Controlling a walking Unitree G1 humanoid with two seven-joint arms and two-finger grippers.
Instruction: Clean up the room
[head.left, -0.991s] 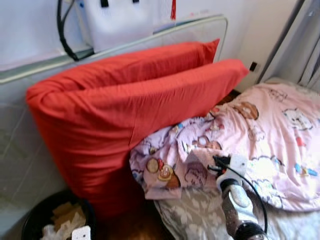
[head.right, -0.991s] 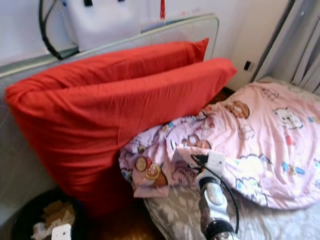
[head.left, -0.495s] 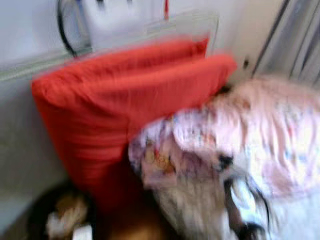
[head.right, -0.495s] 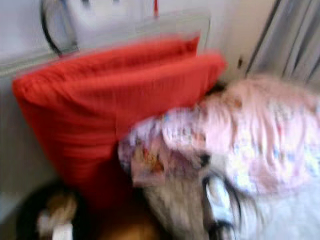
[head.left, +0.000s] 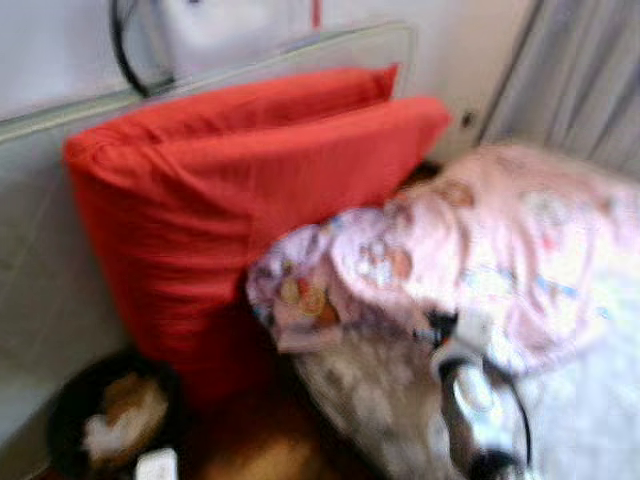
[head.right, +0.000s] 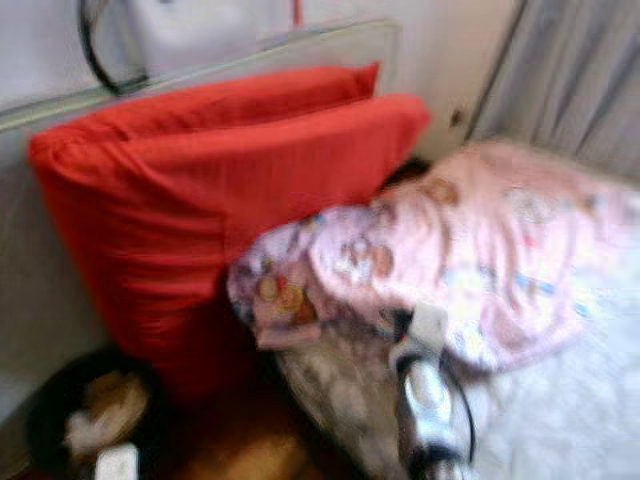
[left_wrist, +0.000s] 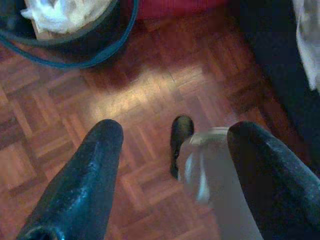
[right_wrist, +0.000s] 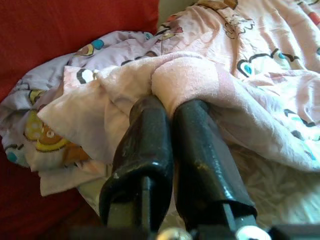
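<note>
Pink cartoon-print blanket (head.left: 470, 250) lay rumpled across the bed (head.left: 590, 400), its near-left edge bunched against a big folded red cushion (head.left: 230, 190) that leaned on the headboard (head.left: 60, 120). Right tool (right_wrist: 167, 112) sat at the blanket's near edge, its two black fingers (right_wrist: 145, 140) pressed together on a fold of the pink cloth; in the head views the right arm (head.left: 475, 395) reached in from the near side, somewhat blurred. Left tool (left_wrist: 175, 150) hung over the wooden parquet floor (left_wrist: 150, 85), its fingers (left_wrist: 85, 180) spread wide apart with nothing gripped between them. A dark round bin (head.left: 100, 420) holding crumpled paper stood on the floor at near left, just beside the cushion. Grey curtains (head.left: 580, 80) hung at far right. A grey patterned sheet (head.left: 370, 390) showed beneath the blanket's near edge.
</note>
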